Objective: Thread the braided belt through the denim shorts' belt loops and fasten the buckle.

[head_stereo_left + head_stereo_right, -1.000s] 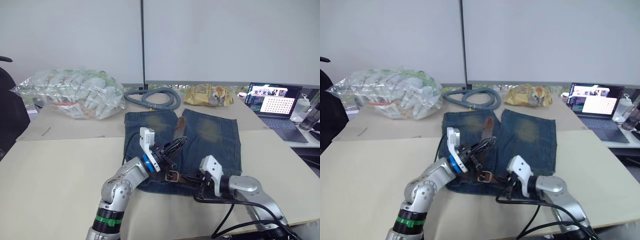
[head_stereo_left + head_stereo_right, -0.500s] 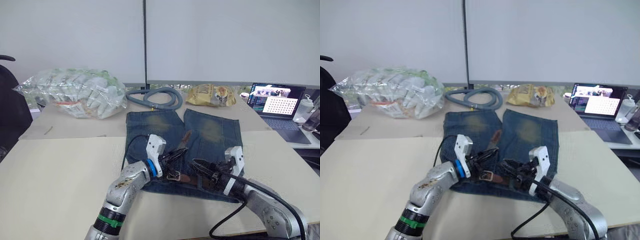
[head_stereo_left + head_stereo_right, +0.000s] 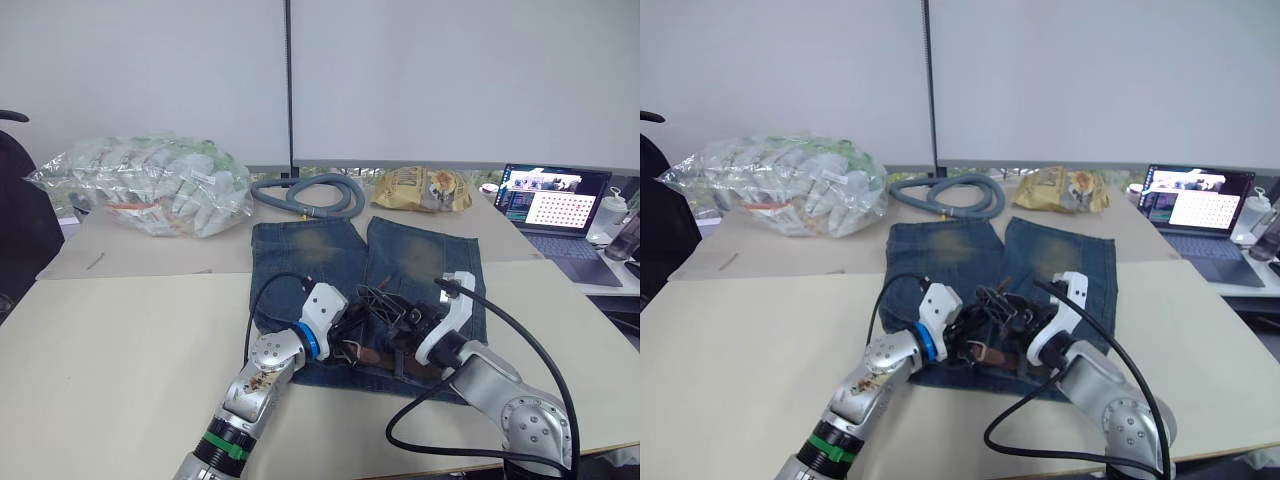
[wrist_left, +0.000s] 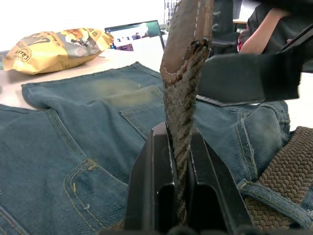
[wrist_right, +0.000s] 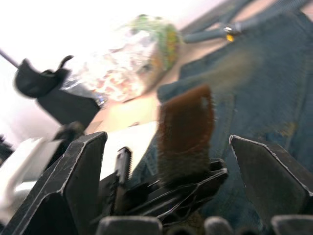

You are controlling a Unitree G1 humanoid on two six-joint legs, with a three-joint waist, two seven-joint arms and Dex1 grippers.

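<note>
The denim shorts [image 3: 425, 262] lie flat on the table with the waistband toward me. Along that waistband runs the braided belt [image 3: 385, 356], its silvery buckle [image 3: 347, 351] near the middle. My left gripper [image 4: 178, 132] is shut on the belt's brown free end [image 4: 188, 44], which stands up between its fingers over the shorts. Facing it, my right gripper [image 5: 167, 138] is open, one finger [image 5: 73, 181] on each side of the raised belt tip [image 5: 186, 129]. The two grippers meet above the middle of the waistband [image 3: 380, 308]. A denim belt loop can be made out over the belt.
At the back of the table sit a clear plastic bag of packets [image 3: 150, 185], a grey corrugated hose [image 3: 310, 195] and a yellow snack bag [image 3: 420, 188]. An open laptop [image 3: 555, 205] and a bottle [image 3: 625, 235] stand at the far right. Black cables trail from both wrists.
My right gripper has opened and swung from the waistband's near edge up and left to straddle the belt tip. The left gripper, still shut on the belt end, shifted slightly right.
</note>
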